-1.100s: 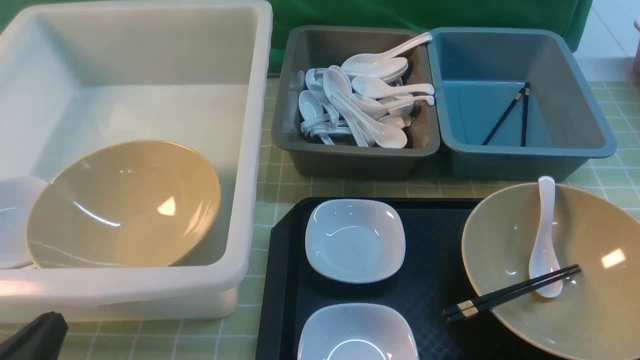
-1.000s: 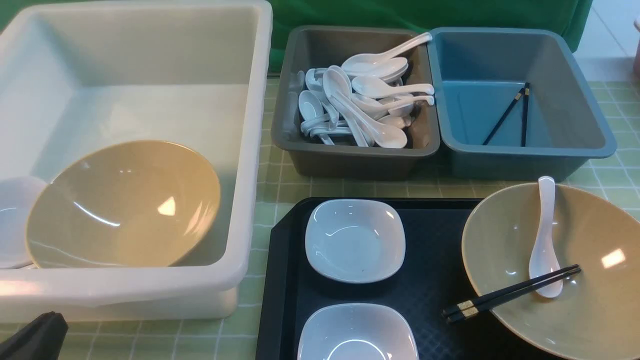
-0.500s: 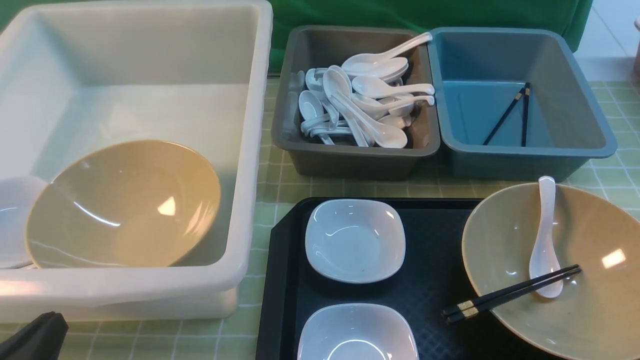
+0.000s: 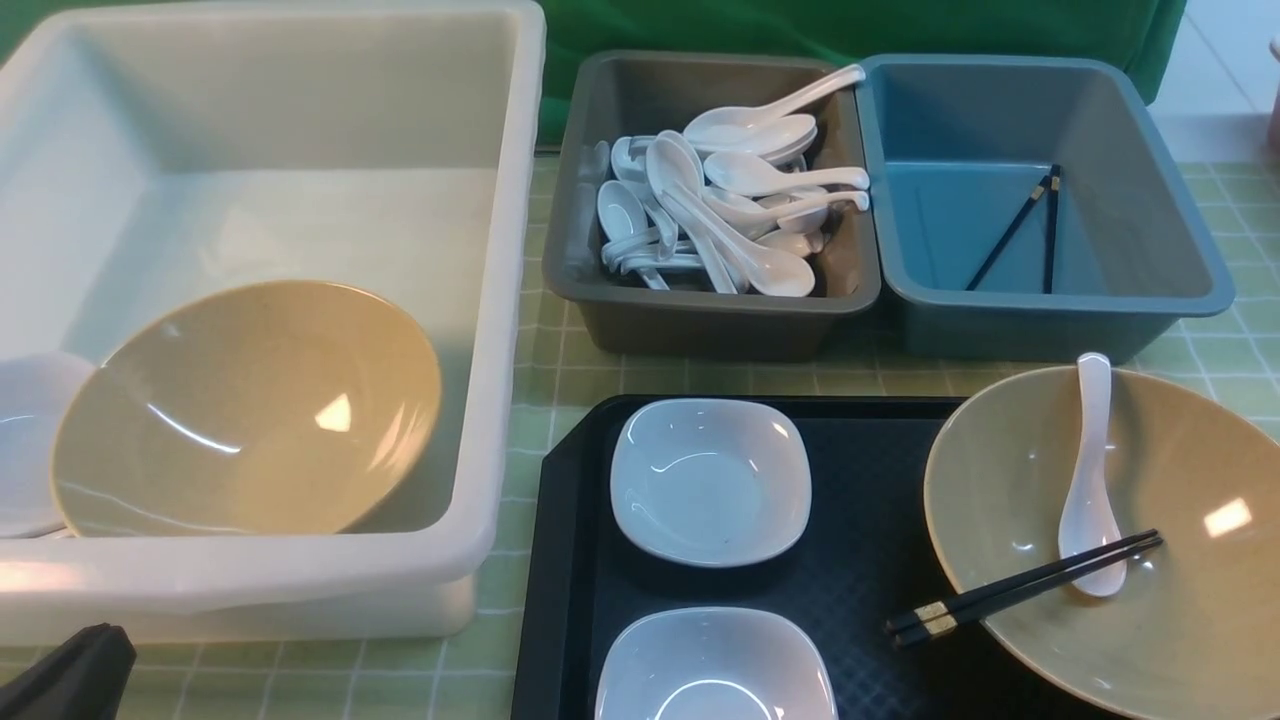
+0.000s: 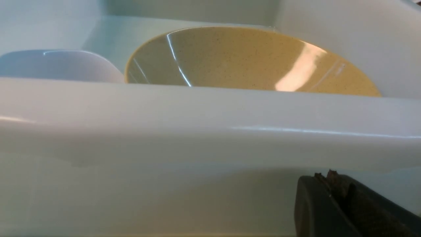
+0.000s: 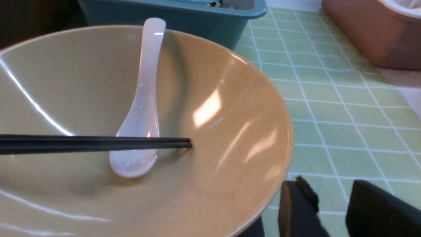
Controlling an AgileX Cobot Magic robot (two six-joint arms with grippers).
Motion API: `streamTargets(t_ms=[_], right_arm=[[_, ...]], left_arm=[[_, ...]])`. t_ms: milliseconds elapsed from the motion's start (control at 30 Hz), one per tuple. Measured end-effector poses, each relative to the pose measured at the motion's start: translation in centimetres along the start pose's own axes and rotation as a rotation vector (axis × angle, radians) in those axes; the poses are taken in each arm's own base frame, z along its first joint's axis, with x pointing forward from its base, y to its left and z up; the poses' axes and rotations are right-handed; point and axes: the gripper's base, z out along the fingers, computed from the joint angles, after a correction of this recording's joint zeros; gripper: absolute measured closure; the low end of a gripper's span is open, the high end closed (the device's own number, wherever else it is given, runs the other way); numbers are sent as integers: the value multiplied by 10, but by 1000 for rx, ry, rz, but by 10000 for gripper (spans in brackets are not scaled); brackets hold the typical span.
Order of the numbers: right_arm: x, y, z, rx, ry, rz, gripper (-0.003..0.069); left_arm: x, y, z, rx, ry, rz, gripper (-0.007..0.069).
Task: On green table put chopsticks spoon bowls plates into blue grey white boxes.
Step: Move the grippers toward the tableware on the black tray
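A tan bowl (image 4: 1180, 620) stands at the right end of the black tray (image 4: 870, 500), holding a white spoon (image 4: 1090, 480) and black chopsticks (image 4: 1020, 588). Two white square plates (image 4: 710, 480) (image 4: 712, 665) lie on the tray. The white box (image 4: 500, 300) holds another tan bowl (image 4: 245, 410) and a white dish (image 4: 25, 440). The grey box (image 4: 700, 310) holds several spoons; the blue box (image 4: 1050, 315) holds chopsticks (image 4: 1030, 225). My left gripper (image 5: 324, 176) is shut and empty, low before the white box's near wall. My right gripper (image 6: 329, 194) is open beside the bowl's (image 6: 230, 131) rim.
A pinkish-brown container (image 6: 371, 33) stands on the checked green tablecloth to the right of the blue box. A green cloth hangs behind the boxes. The left gripper's tip shows at the front view's bottom left corner (image 4: 70, 675).
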Motion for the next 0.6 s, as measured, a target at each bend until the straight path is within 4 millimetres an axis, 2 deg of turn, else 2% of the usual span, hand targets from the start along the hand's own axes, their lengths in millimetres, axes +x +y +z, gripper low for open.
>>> streamTargets(t_ms=[600], right_arm=[[0,0,0,2,0,-6,423]], left_arm=[[0,2,0,-19,-2,56,627]])
